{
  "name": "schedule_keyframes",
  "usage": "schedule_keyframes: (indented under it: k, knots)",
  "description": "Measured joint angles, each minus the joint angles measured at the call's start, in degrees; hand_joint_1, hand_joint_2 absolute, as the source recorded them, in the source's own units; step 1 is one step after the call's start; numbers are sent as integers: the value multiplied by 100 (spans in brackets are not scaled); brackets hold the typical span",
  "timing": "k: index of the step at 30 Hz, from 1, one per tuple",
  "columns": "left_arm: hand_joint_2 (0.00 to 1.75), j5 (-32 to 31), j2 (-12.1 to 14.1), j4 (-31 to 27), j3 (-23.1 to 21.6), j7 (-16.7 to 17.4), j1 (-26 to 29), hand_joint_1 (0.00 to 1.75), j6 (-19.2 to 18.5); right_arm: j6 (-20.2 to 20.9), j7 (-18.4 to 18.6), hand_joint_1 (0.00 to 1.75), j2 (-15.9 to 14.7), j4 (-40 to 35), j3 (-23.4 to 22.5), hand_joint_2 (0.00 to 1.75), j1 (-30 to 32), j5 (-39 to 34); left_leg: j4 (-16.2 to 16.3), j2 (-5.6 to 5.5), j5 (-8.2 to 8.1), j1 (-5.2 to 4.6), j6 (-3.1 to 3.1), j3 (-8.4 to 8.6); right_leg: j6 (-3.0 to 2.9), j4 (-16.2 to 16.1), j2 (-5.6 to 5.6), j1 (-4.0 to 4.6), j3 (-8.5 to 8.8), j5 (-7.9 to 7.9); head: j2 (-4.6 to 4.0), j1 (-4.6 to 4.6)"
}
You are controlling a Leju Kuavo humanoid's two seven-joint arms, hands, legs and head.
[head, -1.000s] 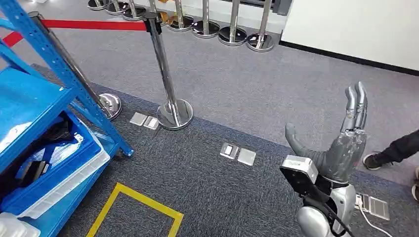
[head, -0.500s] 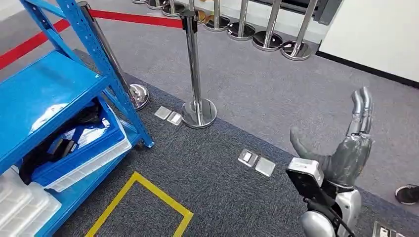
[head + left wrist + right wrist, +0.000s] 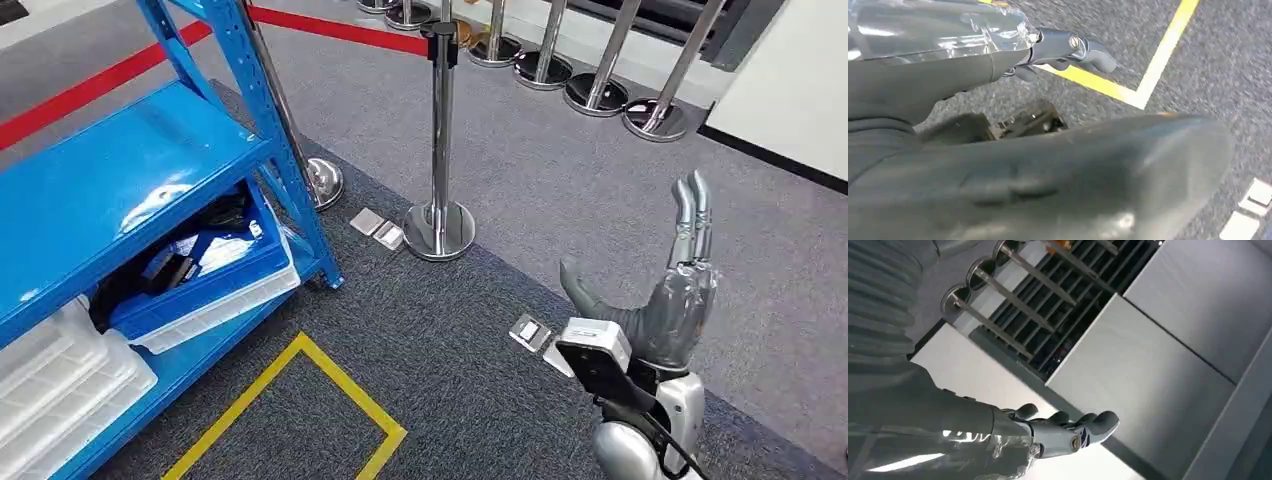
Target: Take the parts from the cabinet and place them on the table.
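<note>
Right hand point(image 3: 680, 300) raised, fingers straight and held together, thumb apart, holding nothing. Left hand point(image 3: 998, 100) hangs above the carpet point(image 3: 560, 170), fingers loosely extended, nothing in it. Blue cabinet point(image 3: 140, 170) stands well to the left of the right hand; dark parts point(image 3: 170, 268) lie in a blue bin point(image 3: 215, 290) on its lower shelf, clear bins point(image 3: 60, 375) beside it
</note>
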Motion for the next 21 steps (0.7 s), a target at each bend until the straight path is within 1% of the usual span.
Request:
schedule_keyframes:
  k: [1,2,3,4,5,6,7,8,9,10,11,12,13,14,15,16,17,18,19,20,21]
  knots:
    - [0,0,4,0,0,0,1,0,0,0,-2,0,0,2,11,175,-3,-5,-83,-77,27,11,41,46,49,-29,-60,26,61,-13,0,-4]
    - [0,-4,4,0,0,0,10,0,0,0,-9,0,0,6,19,175,-14,-13,-167,-126,78,88,53,132,70,23,75,-15,84,-93,0,15]
    - [0,-7,9,0,0,0,-11,0,0,-2,-20,0,-4,15,37,175,-24,-31,-202,-181,97,83,99,150,74,289,356,-7,-33,-260,0,24]
    - [0,-4,9,2,0,4,-31,0,0,-2,-29,0,-22,24,46,175,-24,-50,-202,-241,106,82,123,145,70,758,507,-6,-277,-502,0,57]
    - [0,-9,9,2,0,11,-38,0,-4,-2,-29,0,-28,46,55,175,-15,-72,-201,-309,103,78,127,141,76,1290,565,-6,-555,-719,0,88]
    - [0,-15,9,2,0,13,-32,0,-15,-2,-33,0,-28,70,68,175,-13,-79,-189,-376,95,73,137,137,87,1736,579,-7,-804,-849,0,109]
    - [0,-15,9,2,0,20,-25,0,-15,-2,-42,0,-31,85,83,175,-13,-85,-173,-437,89,72,142,136,91,1921,579,-7,-927,-840,0,118]
    - [0,-20,9,2,0,22,-14,0,-15,-2,-57,0,-31,105,94,175,-15,-114,-162,-519,79,75,138,144,95,1816,580,-8,-925,-654,0,129]
    - [0,-20,9,2,0,24,-12,0,-15,-2,-64,0,-31,122,103,175,-23,-138,-145,-604,70,81,127,153,91,1459,594,-17,-798,-386,0,142]
    - [0,-22,9,2,0,26,-14,0,-15,-2,-70,0,-35,140,118,175,-36,-155,-121,-679,53,94,105,157,89,943,634,-26,-588,-81,0,159]
    - [0,-26,7,2,0,26,-15,0,-15,0,-74,0,-39,153,138,175,-50,-160,-79,-750,28,107,72,153,92,380,783,-42,-357,199,0,184]
    - [0,-26,9,2,0,28,-14,0,-15,0,-79,0,-44,177,164,175,-62,-166,-38,-792,-1,104,28,105,90,164,1129,-75,-267,142,0,206]
    - [0,-24,9,2,0,28,-18,0,-15,0,-79,0,-44,183,184,175,-60,-173,15,-854,-17,95,-4,70,53,121,1049,-60,-281,167,0,206]
    - [0,-26,9,2,0,28,-11,0,-15,0,-85,0,-50,199,195,175,-60,-181,-9,-884,0,113,-38,46,31,136,979,-27,-290,172,0,192]
    - [0,-26,9,2,0,28,-3,0,-15,0,-96,0,-52,210,208,175,-73,-182,-30,-928,14,133,-67,42,-4,137,938,-3,-288,172,0,179]
    - [0,-26,9,2,0,28,4,0,-15,0,-101,0,-52,221,234,175,-95,-190,-35,-974,18,137,-92,40,-33,112,884,-9,-278,187,0,183]
    - [0,-24,18,2,0,28,12,0,-7,0,-109,0,-52,227,269,175,-119,-216,36,-822,-37,133,-118,49,-72,74,788,-46,-255,210,0,190]
    - [0,-26,17,2,0,26,6,0,-4,2,-112,0,-52,234,293,175,-121,-225,240,-562,-180,104,-159,-41,-96,63,732,-47,-244,207,0,112]
    - [0,-26,17,2,0,26,-8,0,-4,2,-114,0,-52,242,308,175,-121,-236,626,-448,-399,126,-197,-234,-108,59,659,-44,-241,202,0,52]
    - [0,-24,17,5,0,26,-13,0,-4,2,-114,0,-55,256,330,175,-121,-256,1174,-398,-651,145,-227,-506,-116,59,575,-38,-243,196,0,48]
    - [0,-24,17,5,0,26,-12,0,2,2,-114,0,-57,269,343,175,-121,-262,1625,-387,-819,157,-247,-733,-126,60,503,-36,-244,187,0,37]
